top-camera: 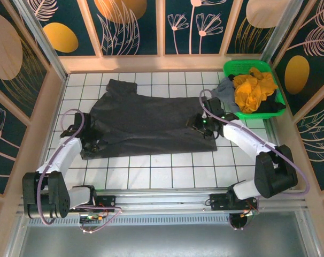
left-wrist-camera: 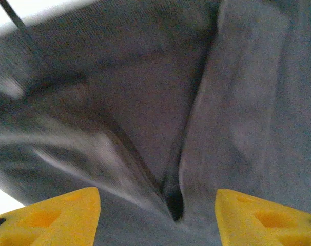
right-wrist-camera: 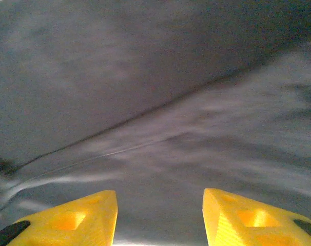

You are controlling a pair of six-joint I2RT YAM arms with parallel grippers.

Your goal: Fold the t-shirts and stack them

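1. Charcoal-grey t-shirt lies spread flat on the white tiled table, mid-table, between the two arms.
2. Left jaws: spread apart at the shirt's near-left corner. Yellow fingers stand either side of a deep crease in the cloth, which is not clamped.
3. Right jaws: spread apart at the shirt's right edge. Fingers sit well above creased grey cloth.
4. Green basket, far-right corner: mustard-yellow shirt heaped inside, lighter grey shirt draped over its left rim, black shirt at its near side.
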